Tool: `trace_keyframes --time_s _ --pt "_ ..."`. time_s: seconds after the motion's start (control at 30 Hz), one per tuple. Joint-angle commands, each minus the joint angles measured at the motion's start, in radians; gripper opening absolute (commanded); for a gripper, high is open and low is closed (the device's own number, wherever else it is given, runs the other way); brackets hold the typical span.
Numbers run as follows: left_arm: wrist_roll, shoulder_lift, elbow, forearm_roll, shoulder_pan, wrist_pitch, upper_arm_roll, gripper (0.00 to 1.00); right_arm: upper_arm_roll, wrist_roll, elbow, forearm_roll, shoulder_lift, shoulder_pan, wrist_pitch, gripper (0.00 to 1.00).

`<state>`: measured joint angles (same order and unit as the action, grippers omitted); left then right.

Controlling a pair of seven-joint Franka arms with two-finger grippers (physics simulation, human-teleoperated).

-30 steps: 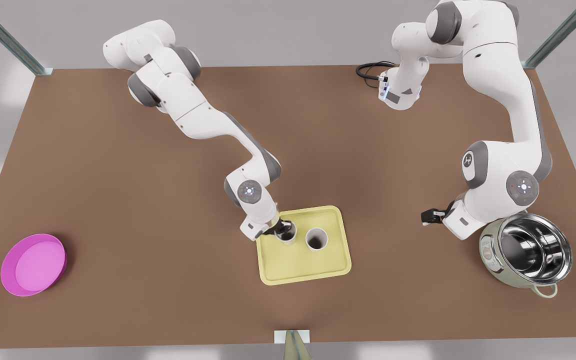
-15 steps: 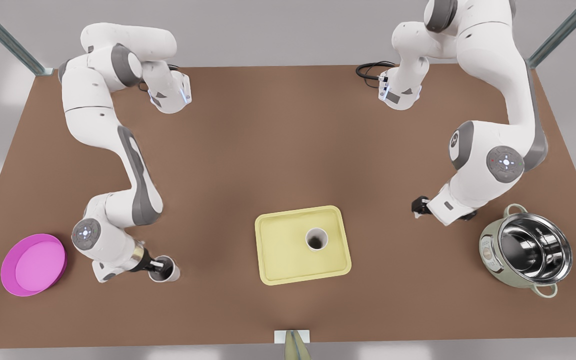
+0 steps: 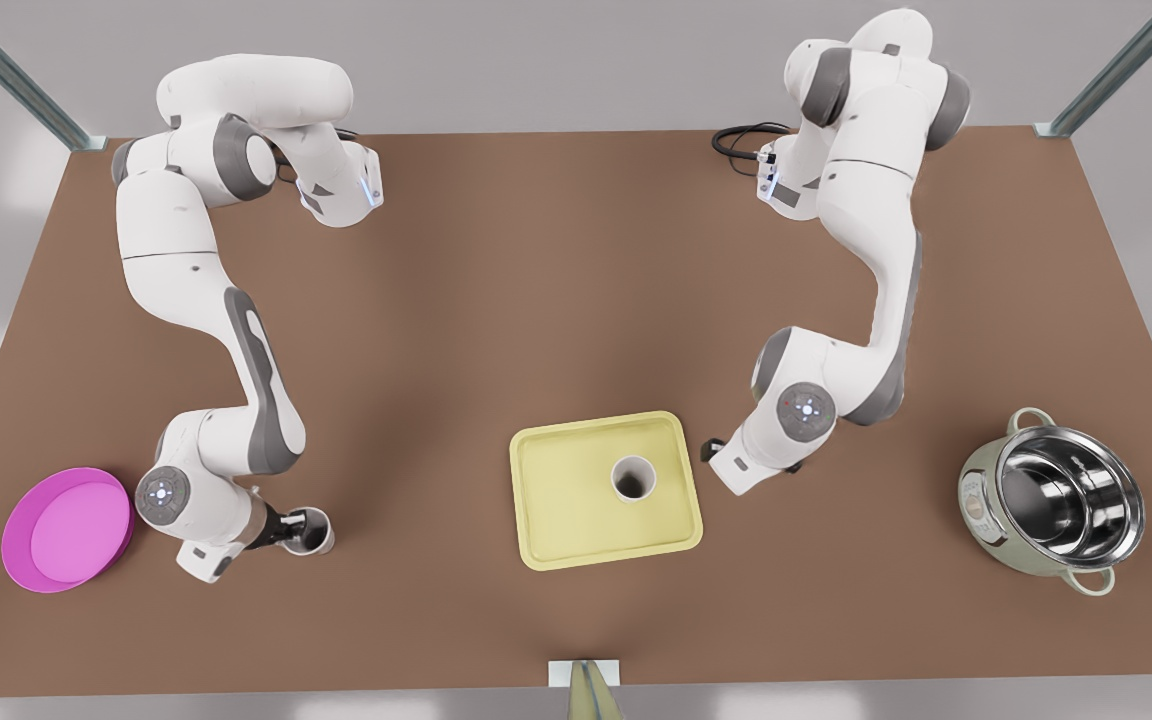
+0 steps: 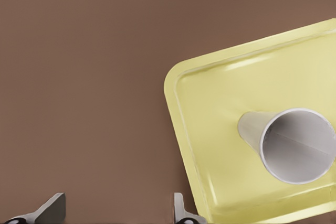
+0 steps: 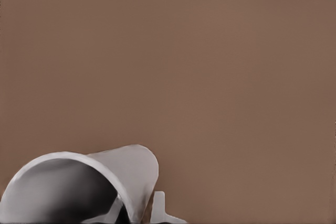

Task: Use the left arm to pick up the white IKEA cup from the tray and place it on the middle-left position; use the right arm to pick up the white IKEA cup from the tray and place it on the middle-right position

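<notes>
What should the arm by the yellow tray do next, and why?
Probably move the left pincer over the cup on the tray: that pincer hangs open beside the tray. The right pincer grips the other cup near the pink dish.

Cup point(image 3: 634, 477) on tray point(image 3: 576, 520); second cup point(image 3: 310, 531) beside dish point(image 3: 66, 528).
</notes>
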<state>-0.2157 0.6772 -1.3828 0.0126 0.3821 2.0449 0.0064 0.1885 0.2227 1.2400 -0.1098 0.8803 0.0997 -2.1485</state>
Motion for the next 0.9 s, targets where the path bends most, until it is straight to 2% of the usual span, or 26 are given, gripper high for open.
trace_keyframes --time_s 0.0,0.13,0.17,0.2,0.37,0.47,0.57,0.67,0.7,0.77,0.8,0.87 --pt "-0.287 0.027 0.036 0.001 0.023 0.097 0.000 1.00 0.000 0.336 -0.001 -0.002 -0.001 0.000 -0.010 0.43" --pt "-0.376 0.093 0.119 0.003 0.037 0.158 -0.043 1.00 0.000 0.336 -0.001 -0.001 -0.001 0.000 -0.010 0.46" --pt "-0.389 0.096 0.125 0.004 0.052 0.156 -0.043 1.00 0.000 0.331 -0.002 -0.001 -0.001 0.000 -0.010 0.67" --pt "-0.410 0.097 0.123 0.003 0.070 0.158 -0.043 1.00 0.000 0.330 -0.002 0.004 -0.003 0.000 -0.010 1.00" --pt "-0.419 0.150 0.116 0.001 0.084 0.190 -0.043 1.00 0.006 0.331 -0.005 0.005 -0.064 0.000 0.062 1.00" --pt "-0.424 0.171 0.114 0.004 0.090 0.199 -0.043 1.00 0.043 0.251 -0.007 0.005 -0.222 -0.002 0.285 1.00" --pt "-0.421 0.202 0.116 0.003 0.090 0.244 -0.043 1.00 0.040 0.070 -0.007 -0.001 -0.422 0.000 0.555 1.00" --pt "-0.422 0.220 0.117 0.001 0.090 0.279 -0.043 1.00 0.040 -0.224 -0.004 -0.002 -0.587 0.026 0.699 1.00" --pt "-0.435 0.220 0.120 0.003 0.090 0.279 -0.043 0.98 0.029 -0.188 -0.005 0.005 -0.577 0.049 0.694 1.00" --pt "-0.449 0.219 0.123 0.003 0.090 0.279 -0.045 0.67 0.035 -0.102 -0.007 0.007 -0.573 0.066 0.582 1.00" --pt "-0.449 0.219 0.125 0.003 0.090 0.279 -0.045 0.57 0.031 -0.100 -0.007 0.009 -0.573 0.066 0.581 1.00" --pt "-0.481 0.220 0.126 0.003 0.092 0.313 -0.065 0.51 0.028 -0.105 -0.007 0.009 -0.575 0.067 0.581 1.00"
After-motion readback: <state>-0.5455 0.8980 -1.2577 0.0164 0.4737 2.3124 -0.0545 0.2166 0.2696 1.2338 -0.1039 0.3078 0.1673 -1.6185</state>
